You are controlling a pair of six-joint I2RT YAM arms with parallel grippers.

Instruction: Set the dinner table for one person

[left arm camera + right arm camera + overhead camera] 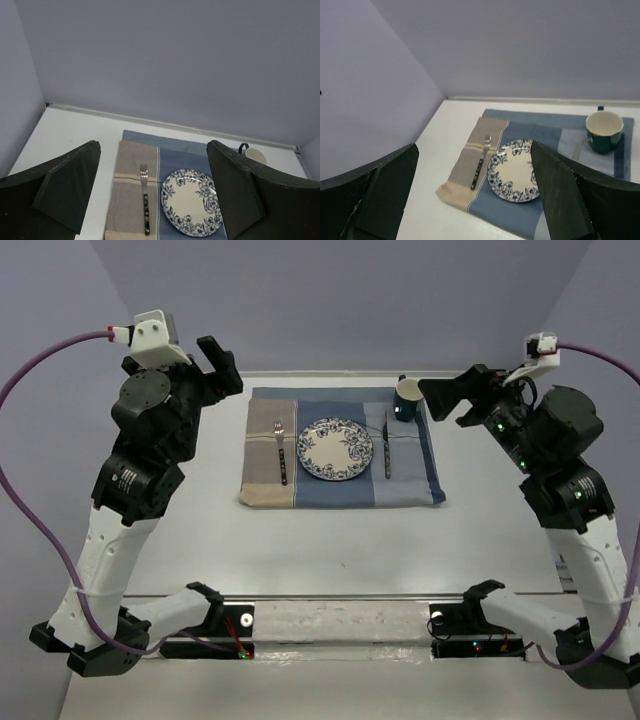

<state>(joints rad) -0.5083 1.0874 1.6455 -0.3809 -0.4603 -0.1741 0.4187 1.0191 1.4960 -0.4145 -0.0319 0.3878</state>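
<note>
The white dinner table [330,540] holds a blue-and-tan mat [340,492]. On the mat lie a blue floral plate [335,448], a fork [281,452] to its left and a knife [386,452] to its right. A dark green mug [407,398] stands at the mat's far right corner. My left gripper [225,368] is open and empty, raised beyond the mat's left side. My right gripper [452,402] is open and empty, raised beside the mug. The left wrist view shows the fork [145,200] and plate [191,201] between open fingers. The right wrist view shows the plate [512,171] and mug [604,131].
Purple walls close in the table at the back and both sides. A metal rail [330,615] with both arm bases runs along the near edge. Purple cables [30,370] loop off each wrist.
</note>
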